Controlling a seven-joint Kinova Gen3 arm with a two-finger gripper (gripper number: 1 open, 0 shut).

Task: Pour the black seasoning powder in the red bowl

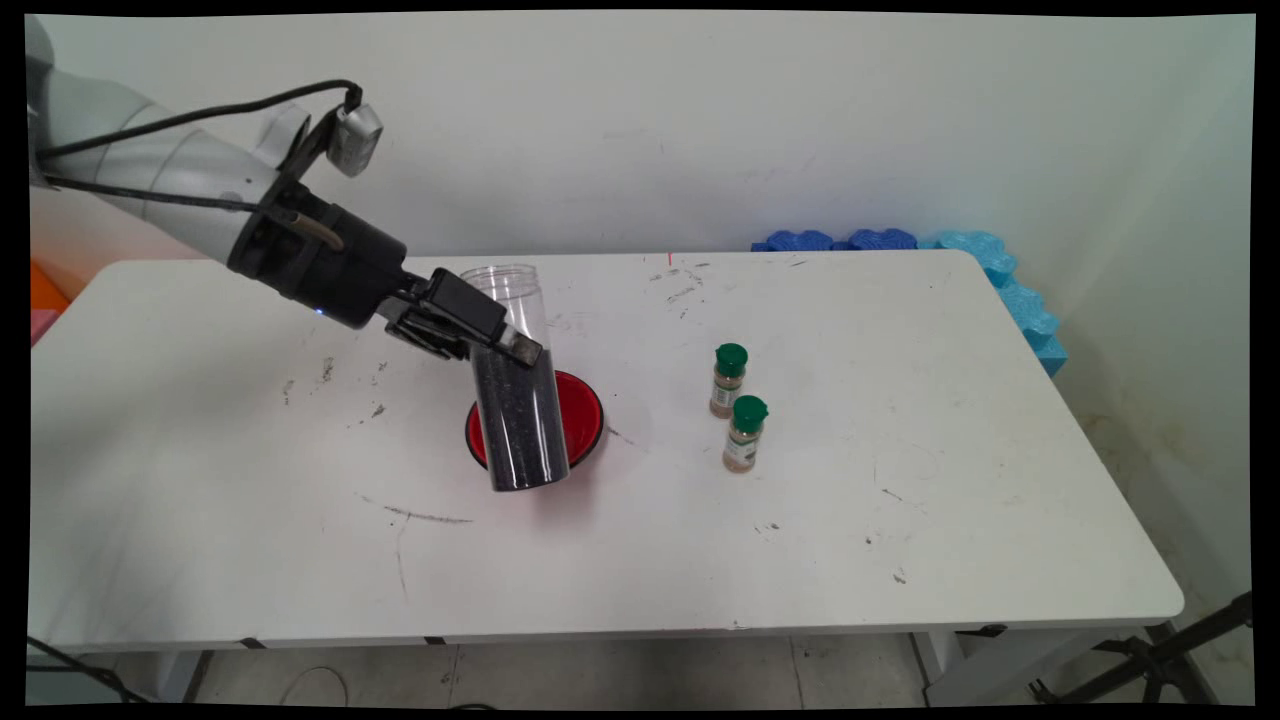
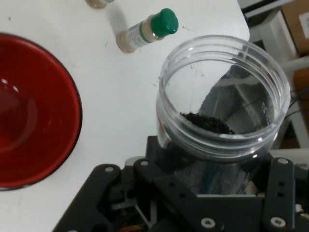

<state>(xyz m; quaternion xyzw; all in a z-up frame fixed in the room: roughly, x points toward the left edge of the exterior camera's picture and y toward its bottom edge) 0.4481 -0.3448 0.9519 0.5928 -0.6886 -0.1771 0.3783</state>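
Mostly dark granules in gripped jar (image 1: 515, 400)

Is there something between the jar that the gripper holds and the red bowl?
Nothing visible. The gripper is shut on the jar, tilted, with dark grains inside. The red bowl lies right behind the jar's lower end, with no object between them. The two spice bottles stand apart to the bowl's right.

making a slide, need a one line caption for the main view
The hand grips a clear jar of dark grains, tilted over a red bowl, two green-capped spice bottles standing nearby.
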